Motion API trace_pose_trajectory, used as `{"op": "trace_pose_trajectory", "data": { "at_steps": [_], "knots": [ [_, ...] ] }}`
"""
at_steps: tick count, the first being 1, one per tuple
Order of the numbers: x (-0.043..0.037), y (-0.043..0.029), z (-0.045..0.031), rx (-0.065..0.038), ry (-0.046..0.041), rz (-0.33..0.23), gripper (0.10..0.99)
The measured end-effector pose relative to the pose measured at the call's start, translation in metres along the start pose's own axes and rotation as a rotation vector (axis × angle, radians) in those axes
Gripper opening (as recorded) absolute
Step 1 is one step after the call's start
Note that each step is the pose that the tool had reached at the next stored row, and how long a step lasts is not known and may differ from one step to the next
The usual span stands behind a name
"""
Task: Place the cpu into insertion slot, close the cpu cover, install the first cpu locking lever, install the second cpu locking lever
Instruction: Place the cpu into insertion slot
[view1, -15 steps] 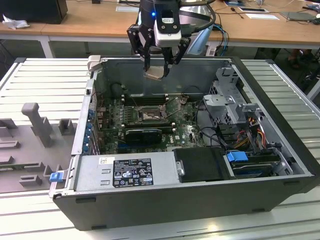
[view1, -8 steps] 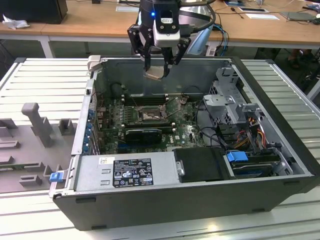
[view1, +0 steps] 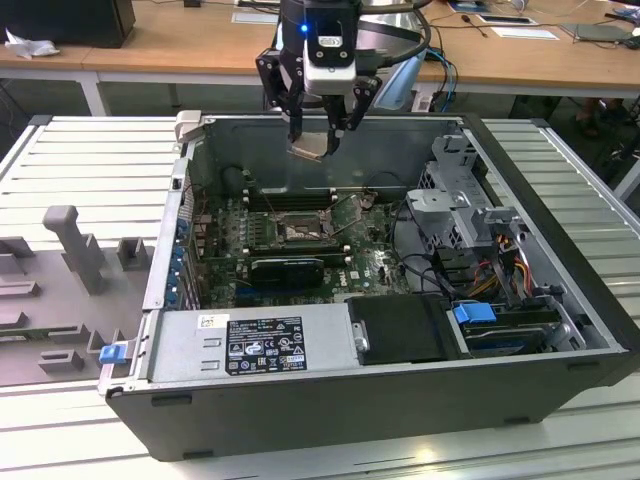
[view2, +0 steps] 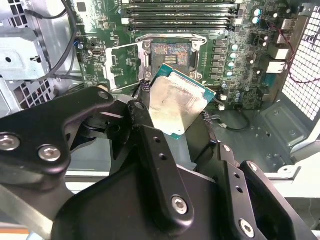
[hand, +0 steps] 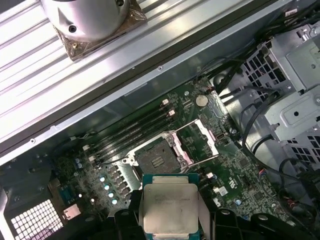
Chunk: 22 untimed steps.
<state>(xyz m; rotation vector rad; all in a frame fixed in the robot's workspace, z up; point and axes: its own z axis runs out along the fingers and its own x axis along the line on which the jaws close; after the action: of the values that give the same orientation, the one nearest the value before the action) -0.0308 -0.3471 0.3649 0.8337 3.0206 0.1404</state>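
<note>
The cpu (view1: 306, 152), a thin chip (likely light, stiff, fragile underneath), hangs upper centre in the exterior view, its edges clamped by the gripper (view1: 316, 146), apart from the uncovered insertion slot (view1: 300, 232) mid-frame.

Robotics lab or test workshop. Evidence:
- Dark grey desktop computer case (view1: 400, 410) lies on side, panel off, green motherboard (view1: 375, 262) exposed.
- Case rests on pale grey ribbed metal work table (view1: 90, 150).
- Grey moulded fixture blocks (view1: 75, 245) sit on table at exterior view's left.
- Black multi-link robot gripper (view1: 316, 142) hangs over case, clamped on silvery-topped square cpu (view2: 177, 105).
- Behind: long light wooden desks (view1: 180, 40) with white papers (view1: 525, 32) and loose blue cables (view1: 447, 75).
</note>
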Motion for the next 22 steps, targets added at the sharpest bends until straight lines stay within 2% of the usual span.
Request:
{"op": "trace_pose_trajectory", "data": {
  "at_steps": [12,22],
  "knots": [
    [0.0000,0.0000,0.0006,-0.001,-0.0053,0.060,0.529],
    [0.0000,-0.0002,0.0026,-0.004,-0.0194,0.221,0.529]
  ]
}}
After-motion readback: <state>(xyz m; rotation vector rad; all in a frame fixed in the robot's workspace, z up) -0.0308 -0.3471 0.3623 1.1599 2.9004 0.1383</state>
